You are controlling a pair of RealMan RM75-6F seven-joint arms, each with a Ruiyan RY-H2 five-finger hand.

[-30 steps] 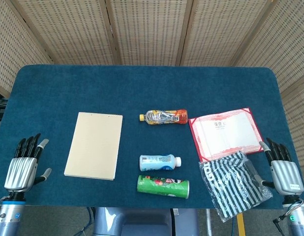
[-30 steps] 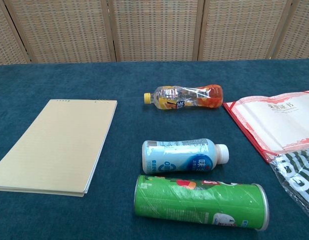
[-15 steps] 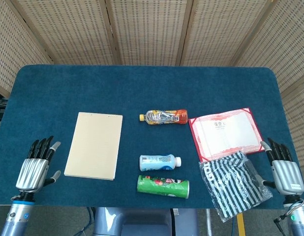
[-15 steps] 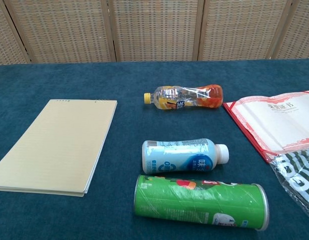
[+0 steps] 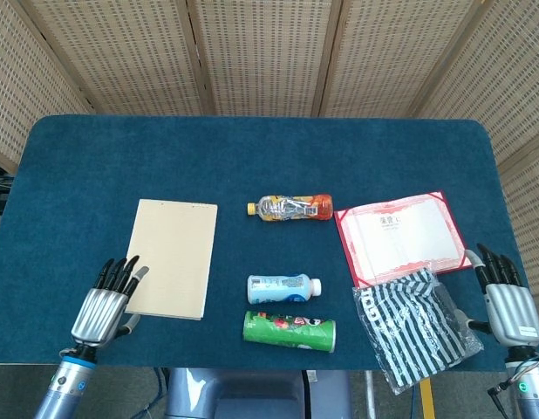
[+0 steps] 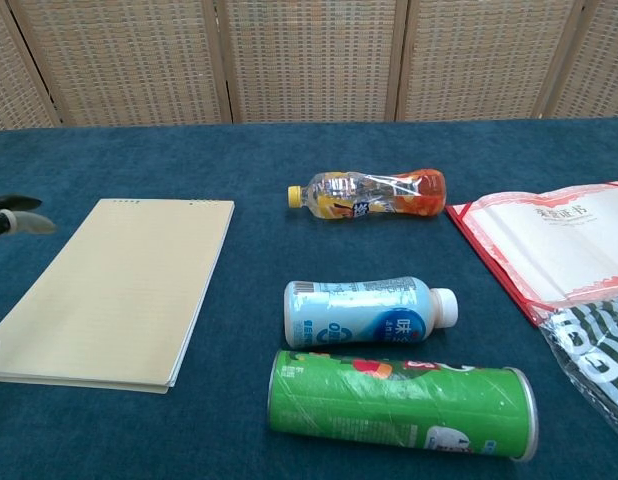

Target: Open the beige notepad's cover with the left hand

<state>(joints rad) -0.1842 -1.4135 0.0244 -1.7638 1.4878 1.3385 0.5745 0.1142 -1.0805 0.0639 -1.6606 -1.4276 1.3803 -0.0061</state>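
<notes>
The notepad (image 5: 168, 258) lies closed on the counter (image 5: 95, 166), long axis running away from the robot. Its near-left corner sits just ahead and right of the left hand (image 5: 104, 305), whose fingers are spread, holding nothing. The right hand (image 5: 505, 301), also spread, is well apart.

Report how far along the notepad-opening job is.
Nothing is done yet: the beige notepad lies flat and closed. In hand: the left robot hand, fingers apart and empty, is at the pad's near left corner. Left: catch the cover's edge and fold it open. The right robot hand rests aside.
</notes>
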